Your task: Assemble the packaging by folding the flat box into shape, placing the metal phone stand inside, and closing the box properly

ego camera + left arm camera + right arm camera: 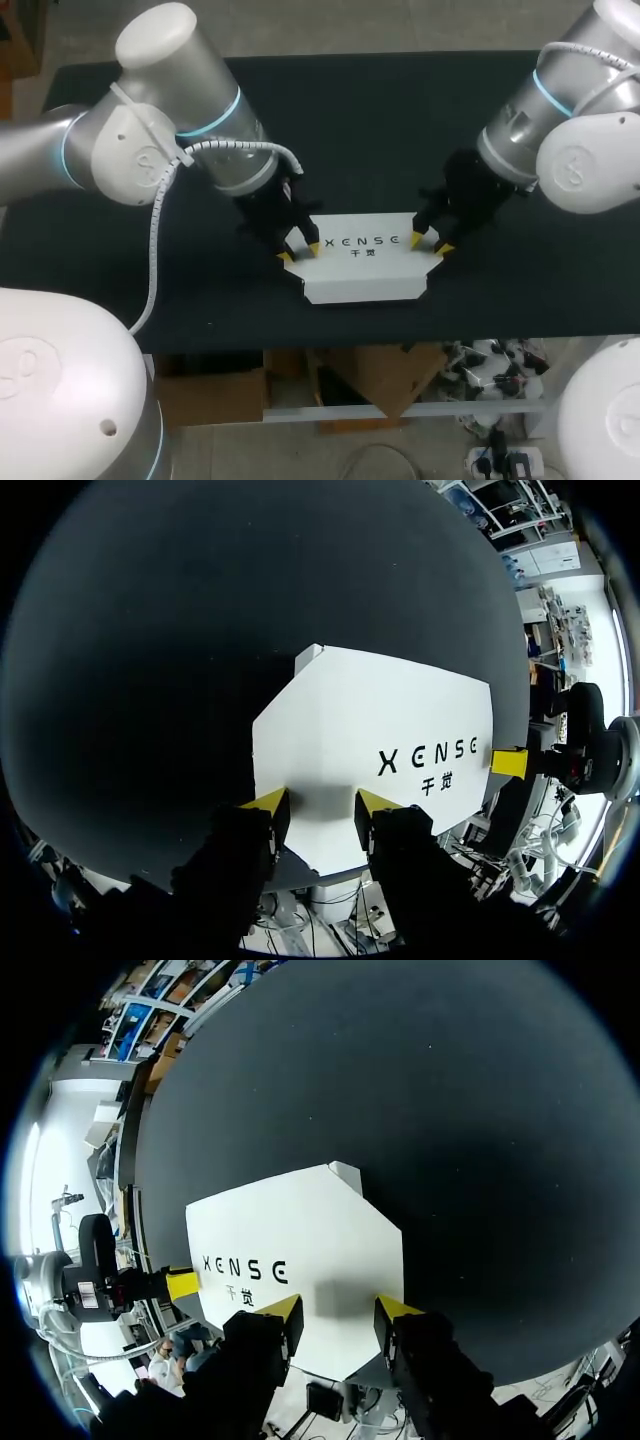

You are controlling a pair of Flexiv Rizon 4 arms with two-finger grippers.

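On your black table [380,120] the white flat box [365,275] lies near the front edge, not yet folded — your left gripper [299,252] and right gripper [430,242] stand at its opposite ends, fingers parted, clasping nothing, tips down at its surface, likely to steady it for folding

the box [365,262] looks like thin white card, smooth and matt, with flat black print. the table [380,130] has a black matt cover, cloth-like, with faint pale specks. the left arm [160,100] and right arm [580,130] show satin silver, metal-looking sleeves and smooth, slightly glossy white shells. the cable [157,220] on the left arm sits in white ribbed plastic wrap. the left gripper [300,252] and right gripper [431,243] are matt black with plain yellow tips; whether those are rubber or plastic is unclear.
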